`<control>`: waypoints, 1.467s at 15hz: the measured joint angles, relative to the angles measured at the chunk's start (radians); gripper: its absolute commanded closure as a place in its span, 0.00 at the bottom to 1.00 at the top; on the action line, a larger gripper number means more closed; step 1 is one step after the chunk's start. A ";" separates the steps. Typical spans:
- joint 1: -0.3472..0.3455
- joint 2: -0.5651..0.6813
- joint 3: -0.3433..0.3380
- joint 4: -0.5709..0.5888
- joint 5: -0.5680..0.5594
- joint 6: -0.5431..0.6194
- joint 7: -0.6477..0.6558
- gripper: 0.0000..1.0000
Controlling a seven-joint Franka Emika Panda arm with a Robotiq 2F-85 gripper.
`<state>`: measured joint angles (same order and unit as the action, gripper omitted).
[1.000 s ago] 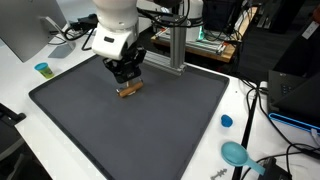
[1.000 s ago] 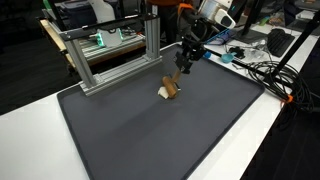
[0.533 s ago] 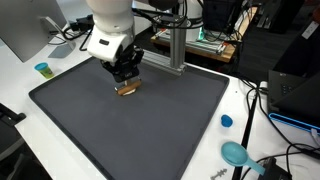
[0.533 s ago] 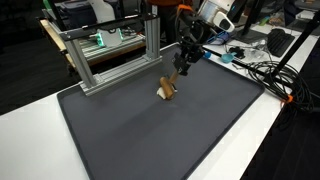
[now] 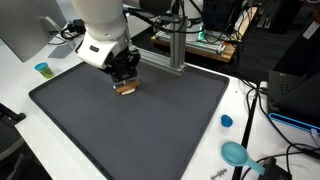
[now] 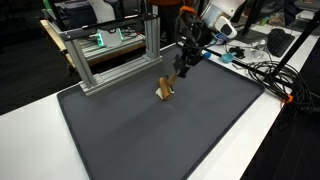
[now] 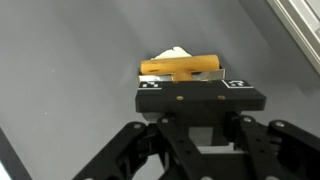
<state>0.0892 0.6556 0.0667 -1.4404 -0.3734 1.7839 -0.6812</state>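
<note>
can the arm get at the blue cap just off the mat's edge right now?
Probably reachable, but not graspable as things stand. The end effector is shut on a tan wooden piece, so its jaws are occupied. Only bare mat lies between it and the blue cap.

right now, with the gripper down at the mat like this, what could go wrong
1. The gripper seems to pinch the wooden piece only at its fingertips, with a separate white piece lying on the mat under it. A quick move might make it slip and drop onto the mat.
2. The metal frame stands close behind the arm, so a swing that way could strike it.
</note>
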 measured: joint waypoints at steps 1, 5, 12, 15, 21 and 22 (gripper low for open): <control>-0.002 0.009 0.000 0.015 0.001 -0.014 0.012 0.78; -0.010 0.047 -0.002 0.070 0.002 -0.075 0.046 0.78; -0.027 0.111 -0.005 0.157 0.007 -0.174 0.069 0.78; -0.058 0.101 -0.005 0.165 0.068 -0.176 0.109 0.78; -0.145 -0.097 0.000 0.027 0.280 -0.162 0.229 0.78; -0.152 -0.149 0.000 -0.015 0.311 -0.150 0.258 0.78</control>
<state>-0.0632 0.5065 0.0665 -1.4550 -0.0629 1.6338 -0.4236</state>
